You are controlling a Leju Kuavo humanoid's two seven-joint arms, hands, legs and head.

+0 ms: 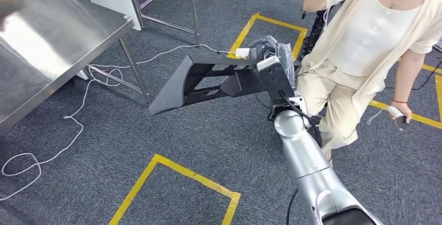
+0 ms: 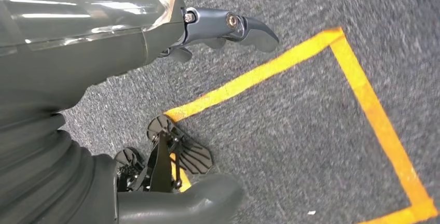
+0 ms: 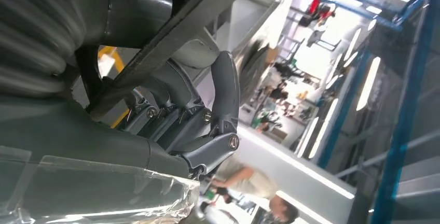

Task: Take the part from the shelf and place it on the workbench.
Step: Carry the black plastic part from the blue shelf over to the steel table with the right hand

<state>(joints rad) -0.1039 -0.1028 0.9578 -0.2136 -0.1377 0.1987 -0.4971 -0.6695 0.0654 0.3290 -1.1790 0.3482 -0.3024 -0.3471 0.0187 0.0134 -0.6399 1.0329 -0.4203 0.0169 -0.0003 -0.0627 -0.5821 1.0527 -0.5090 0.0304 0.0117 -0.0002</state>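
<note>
My right hand (image 1: 271,61) grips a large black triangular frame part (image 1: 200,82) at its wide end and carries it in the air over the carpet. The part's narrow tip points toward the steel workbench (image 1: 47,37) at the left. In the right wrist view the fingers (image 3: 223,105) curl around the part's dark edge (image 3: 171,37). My left hand (image 2: 228,27) hangs over the carpet, holding nothing, with its fingers apart.
A person in cream clothes (image 1: 365,42) sits close on the right, holding a small controller (image 1: 398,116). Yellow tape squares (image 1: 172,175) mark the grey carpet. A white cable (image 1: 73,126) trails on the floor by the workbench legs (image 1: 135,69).
</note>
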